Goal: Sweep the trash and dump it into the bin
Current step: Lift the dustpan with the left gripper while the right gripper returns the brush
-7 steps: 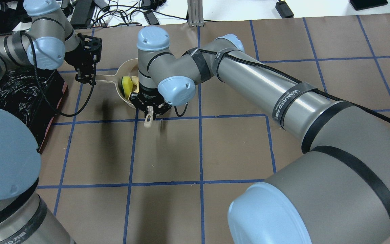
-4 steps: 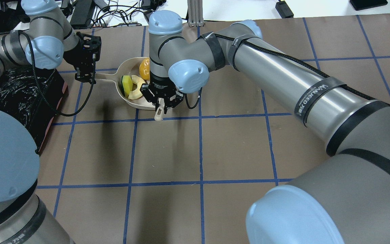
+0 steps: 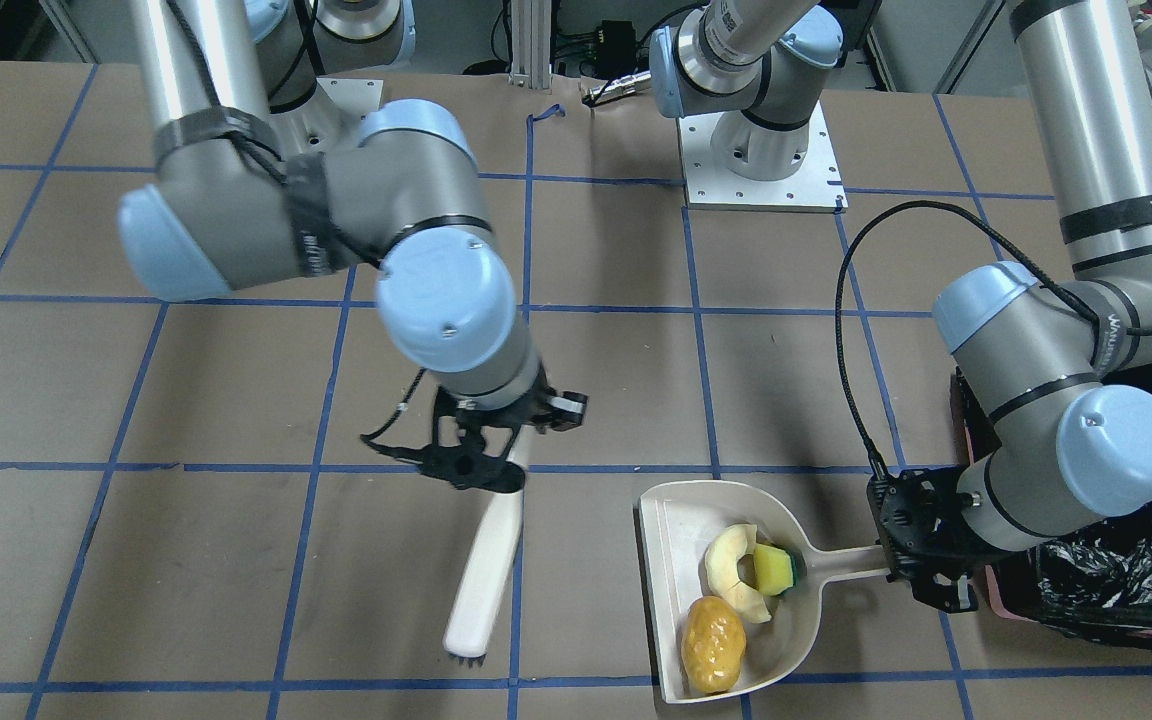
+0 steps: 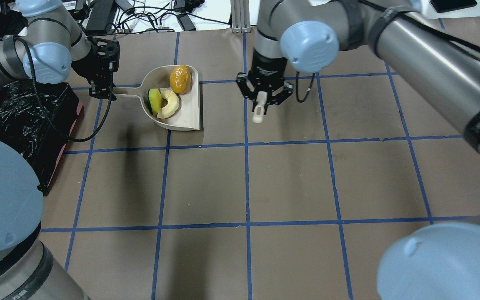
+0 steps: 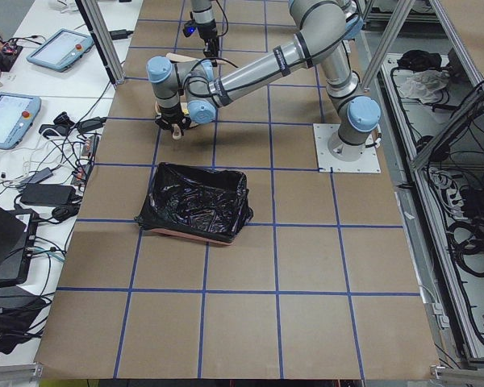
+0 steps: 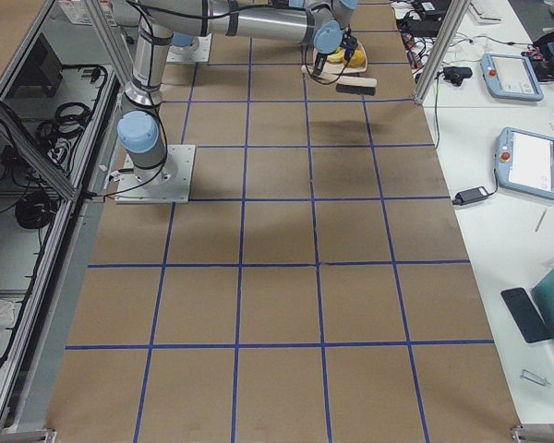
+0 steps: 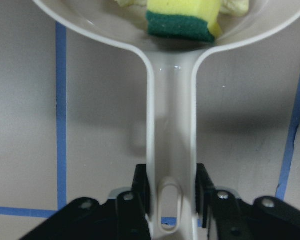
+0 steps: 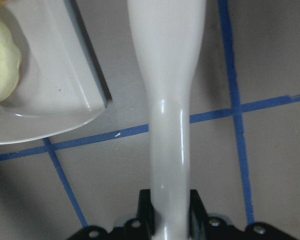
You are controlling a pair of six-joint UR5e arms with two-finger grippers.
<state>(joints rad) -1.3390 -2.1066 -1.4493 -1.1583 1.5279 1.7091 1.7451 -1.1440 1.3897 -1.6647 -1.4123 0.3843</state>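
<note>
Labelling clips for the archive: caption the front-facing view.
Left gripper holds the cream dustpan, loaded with potato, wedge and sponge, near the black-lined bin; right gripper holds the brush apart.

Bright, even overhead light; soft arm shadows on table; wrist views sl. blurred.

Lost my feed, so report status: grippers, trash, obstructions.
Left gripper shut on dustpan handle; right gripper shut on brush, apart from pan. In dustpan, not dumped: potato lump, cream wedge, sponge piece. Only left gripper between dustpan and bin.
</note>
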